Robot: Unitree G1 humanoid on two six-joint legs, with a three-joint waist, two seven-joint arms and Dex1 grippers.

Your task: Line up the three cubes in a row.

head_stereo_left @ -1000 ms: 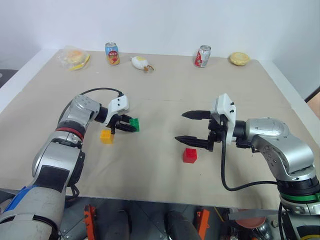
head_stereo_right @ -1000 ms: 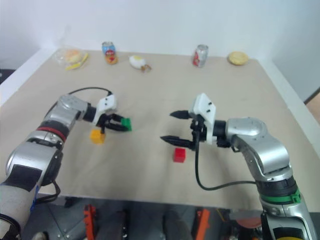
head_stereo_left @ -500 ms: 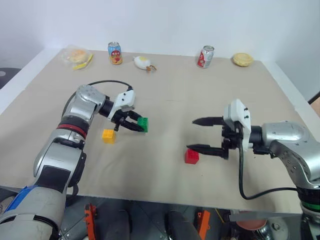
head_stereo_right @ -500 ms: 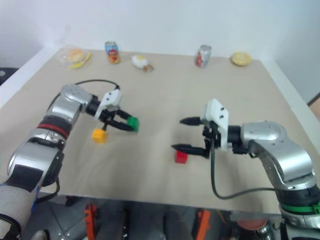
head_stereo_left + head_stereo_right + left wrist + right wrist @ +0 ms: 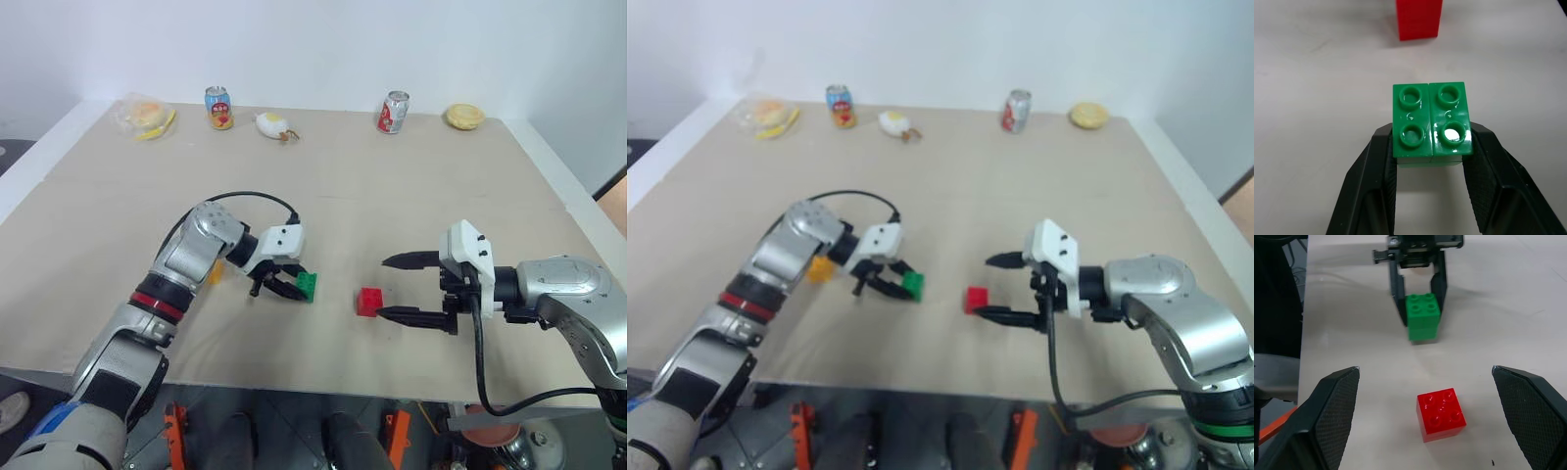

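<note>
My left gripper (image 5: 294, 286) is shut on the green cube (image 5: 308, 285), which it holds low at the table near the front. The wrist view has the studded green cube (image 5: 1431, 125) clamped between both black fingers (image 5: 1374, 186). The red cube (image 5: 369, 301) sits on the table a short way to the right of the green one. My right gripper (image 5: 382, 287) is open and points left, its fingertips just right of the red cube (image 5: 1441, 413), with nothing between them. The yellow-orange cube (image 5: 820, 268) lies on the table, partly hidden behind my left forearm.
Along the table's far edge stand a blue-orange can (image 5: 218, 107) and a red-silver can (image 5: 394, 112). There too are a bagged food item (image 5: 147, 115), a white object (image 5: 271, 124) and a round yellowish food item (image 5: 464, 117). The table's front edge (image 5: 323, 390) is close.
My left gripper has carried the green cube to the right and toward the front edge, away from the yellow-orange cube and close to the red one. The right gripper drew back slightly and stayed open.
</note>
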